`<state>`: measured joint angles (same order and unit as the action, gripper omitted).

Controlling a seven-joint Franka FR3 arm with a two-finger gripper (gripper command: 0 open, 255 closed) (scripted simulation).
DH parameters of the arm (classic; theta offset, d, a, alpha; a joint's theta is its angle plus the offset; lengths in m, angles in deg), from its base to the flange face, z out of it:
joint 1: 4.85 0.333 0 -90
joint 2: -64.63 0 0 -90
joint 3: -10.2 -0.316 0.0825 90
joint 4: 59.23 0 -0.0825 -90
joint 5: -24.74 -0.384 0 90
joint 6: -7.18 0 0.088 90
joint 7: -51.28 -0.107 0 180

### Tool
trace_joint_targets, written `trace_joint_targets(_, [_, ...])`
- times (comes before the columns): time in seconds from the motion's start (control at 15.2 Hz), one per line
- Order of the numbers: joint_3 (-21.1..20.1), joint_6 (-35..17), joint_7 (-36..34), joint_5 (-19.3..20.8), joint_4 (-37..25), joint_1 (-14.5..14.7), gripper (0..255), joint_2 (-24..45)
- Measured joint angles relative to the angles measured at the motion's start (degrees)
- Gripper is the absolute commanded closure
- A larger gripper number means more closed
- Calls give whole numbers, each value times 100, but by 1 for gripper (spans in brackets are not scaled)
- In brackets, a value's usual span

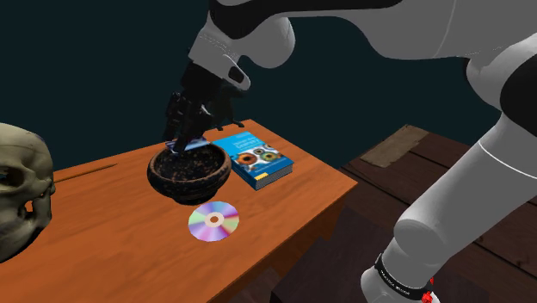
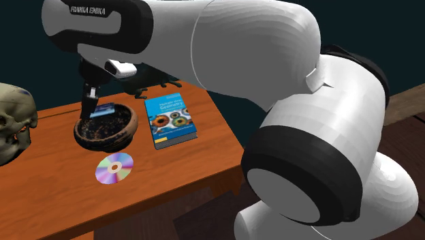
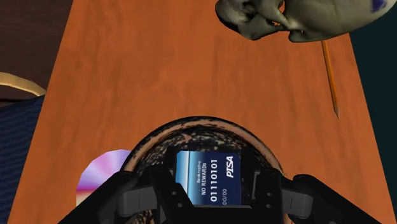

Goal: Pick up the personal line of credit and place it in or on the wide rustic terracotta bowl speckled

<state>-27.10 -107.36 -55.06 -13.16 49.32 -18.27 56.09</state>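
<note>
A blue credit card (image 3: pixel 208 178) printed with white digits is clasped between my gripper's (image 3: pixel 210 191) black fingers (image 3: pixel 164 191). It hangs right over the hollow of a dark, speckled brown bowl (image 3: pixel 153 143). In the shoulder view the card (image 1: pixel 191 144) tilts just above the bowl's (image 1: pixel 188 175) far rim, under the gripper (image 1: pixel 185 129). The second exterior view has the card (image 2: pixel 103 109) low inside the bowl's (image 2: pixel 109 131) opening, with the gripper (image 2: pixel 92 102) reaching down onto it.
The bowl stands on an orange wooden table (image 1: pixel 112 241). A shiny disc (image 1: pixel 213 221) lies in front of the bowl and a blue book (image 1: pixel 255 161) beside it. A skull (image 1: pixel 21 185) sits at the shoulder view's left. The table edge drops to a dark plank floor (image 1: pixel 430 163).
</note>
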Motion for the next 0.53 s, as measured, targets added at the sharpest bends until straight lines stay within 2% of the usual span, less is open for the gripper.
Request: trace_joint_targets(0.53, [-55, -465, 268, -115, 467, 39, 255, 63])
